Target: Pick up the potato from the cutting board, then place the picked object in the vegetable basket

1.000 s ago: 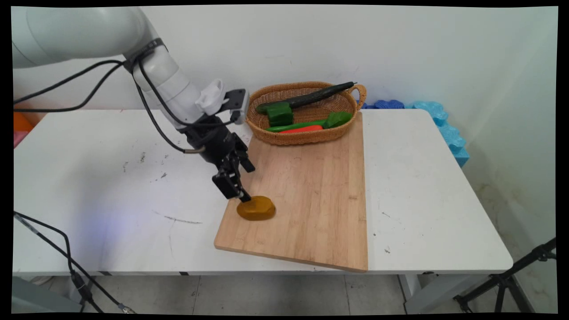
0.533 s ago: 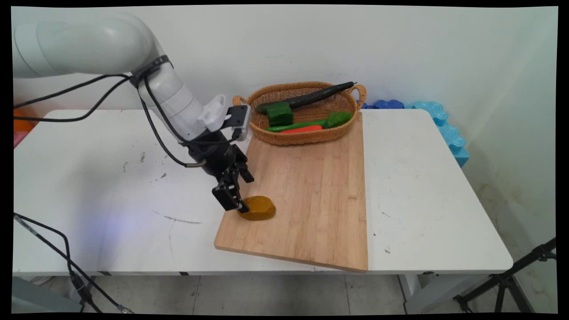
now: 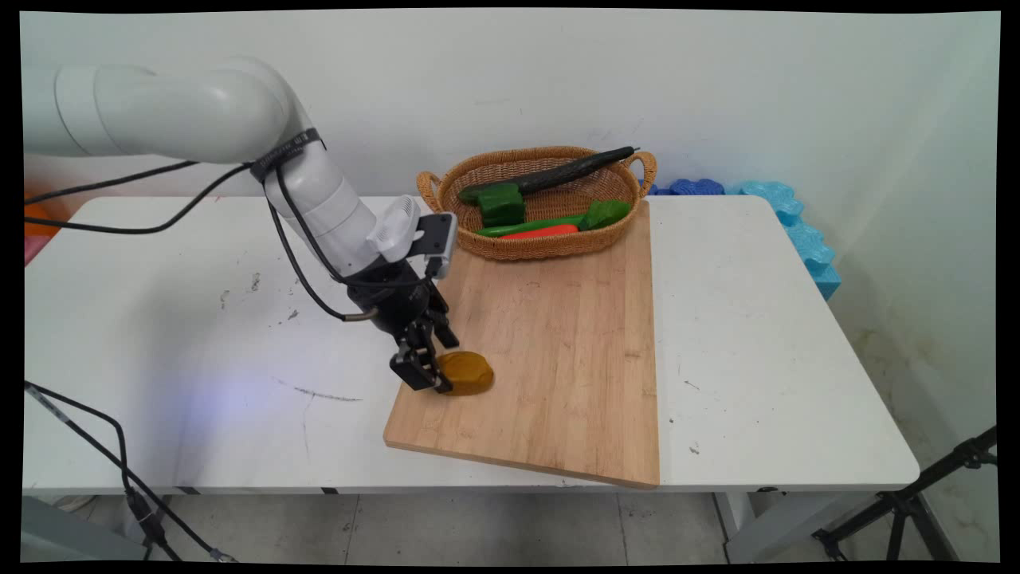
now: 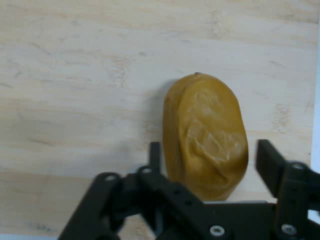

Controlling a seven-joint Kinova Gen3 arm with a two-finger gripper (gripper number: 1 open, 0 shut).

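Note:
A brown potato lies on the left part of a wooden cutting board. My gripper has come down at the potato's left end and stands open. In the hand view the potato lies lengthwise between the two fingers, and the gripper straddles its near end. The left finger is close beside the potato. A narrow gap separates the right finger from it. The board fills the rest of that view.
A wicker basket stands at the board's far end with a dark cucumber, a green pepper and a red chili in it. Blue foam pieces lie at the table's far right. Black cables hang at the left.
The gripper has come down and a little to the right. Its fingers were above the potato's left end and now stand lower, on either side of it. The potato has not moved.

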